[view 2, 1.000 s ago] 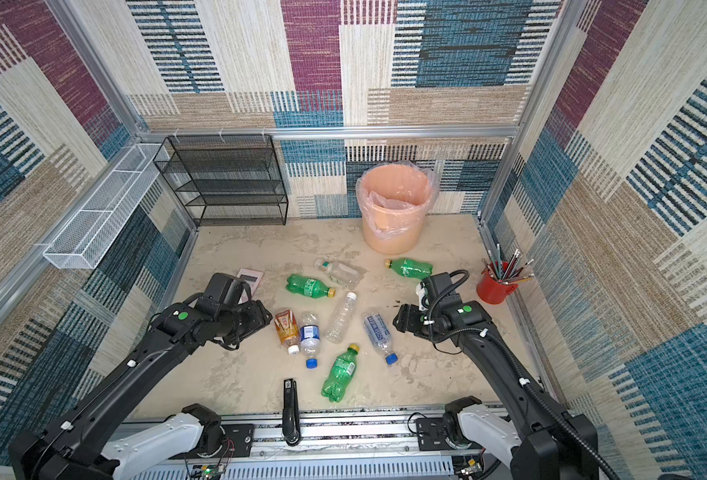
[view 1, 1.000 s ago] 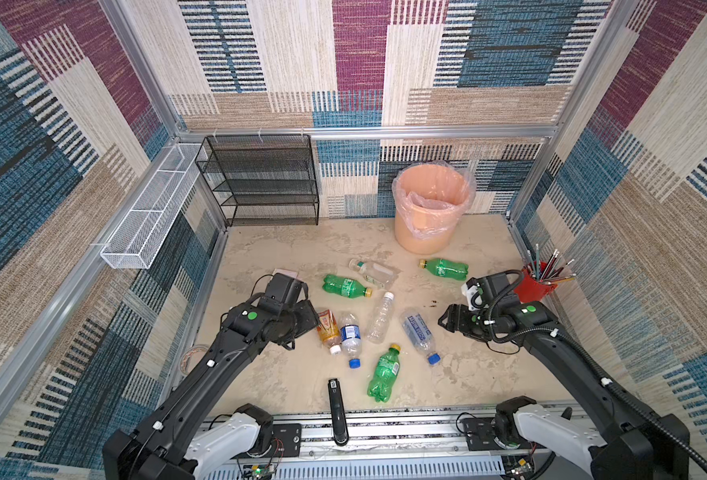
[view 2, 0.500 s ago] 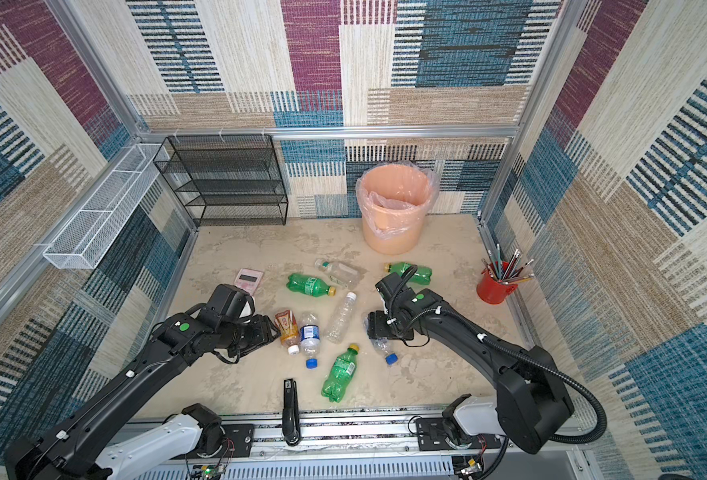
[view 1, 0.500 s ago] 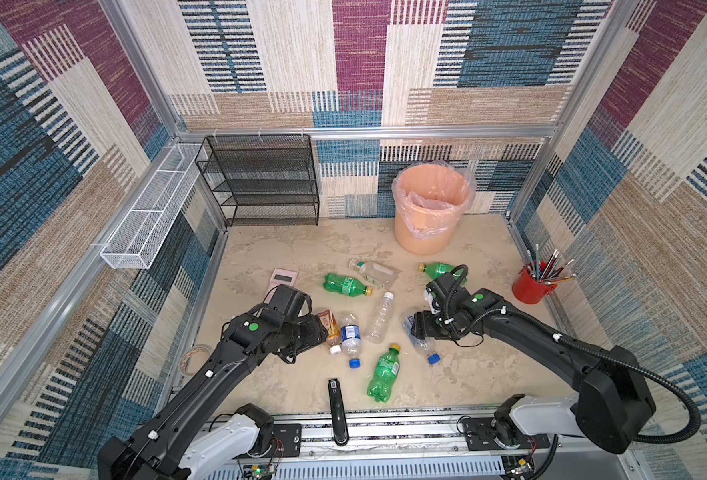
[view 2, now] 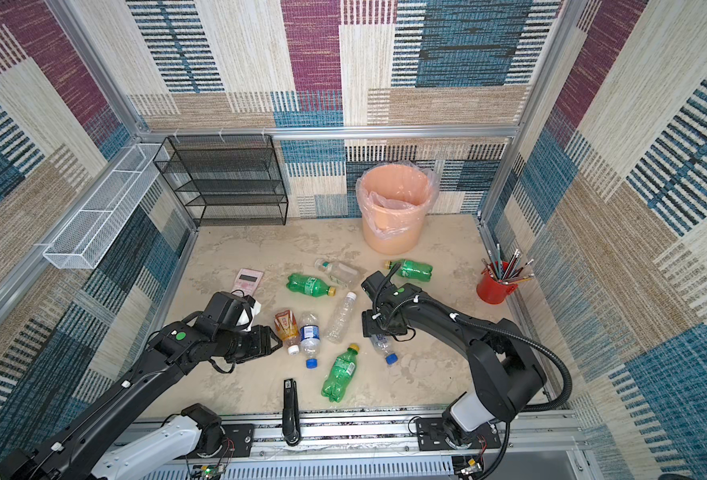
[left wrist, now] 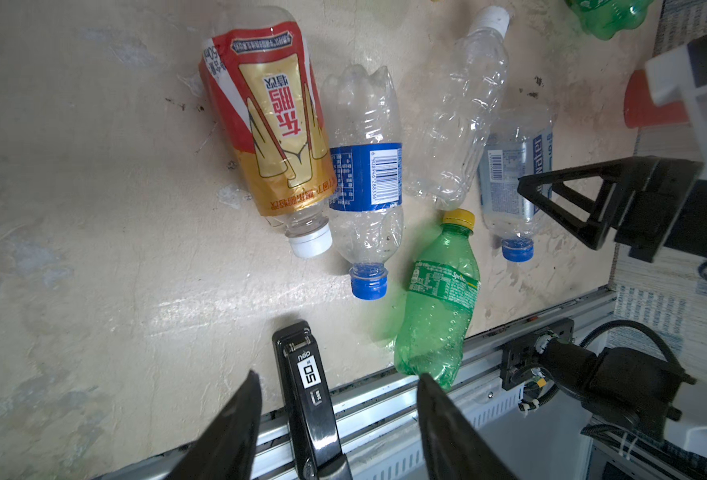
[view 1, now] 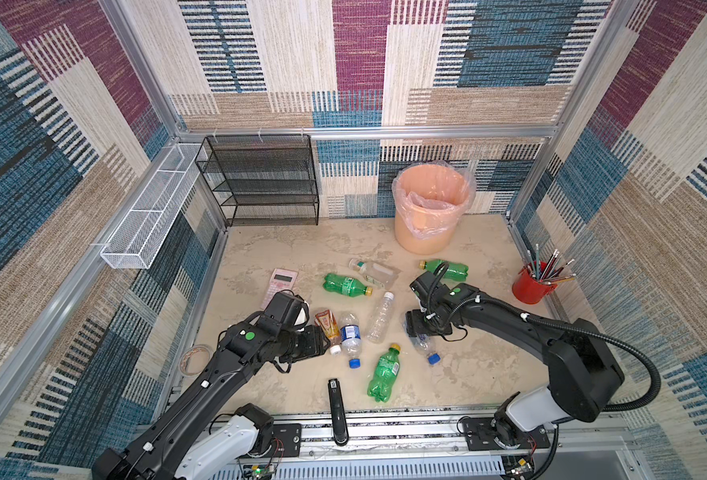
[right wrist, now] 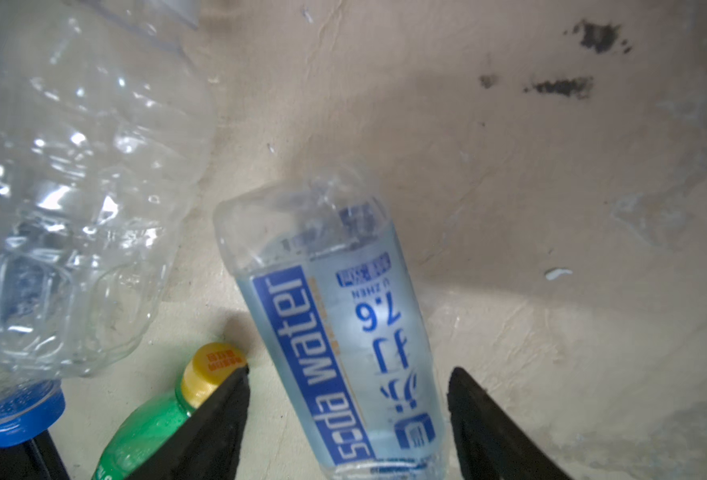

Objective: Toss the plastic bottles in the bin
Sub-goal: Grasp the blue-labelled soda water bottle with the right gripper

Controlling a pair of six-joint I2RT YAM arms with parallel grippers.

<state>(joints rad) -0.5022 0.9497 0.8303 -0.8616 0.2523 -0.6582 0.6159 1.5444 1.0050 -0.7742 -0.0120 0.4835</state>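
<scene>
Well short of the bin [view 1: 422, 239], holds the left claw [left wrist: 339, 376] apart and empty near a red-labelled bottle [left wrist: 273, 124]. Closer to the bin, straddles a flat-lying soda water bottle [right wrist: 335, 316] with the right claw [right wrist: 347, 370], spread apart, no grip. Closest to the bin, shows a green bottle [view 1: 447, 269] on its side.

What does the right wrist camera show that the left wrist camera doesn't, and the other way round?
Only the right wrist view shows the gaps between the soda water bottle and the open jaws of the right gripper straddling it, and its label up close. Only the left wrist view shows the amber bottle, the black stapler and the left gripper, open and empty. Both show the soda water bottle, the green bottle with its yellow cap and the unlabelled clear bottle.
</scene>
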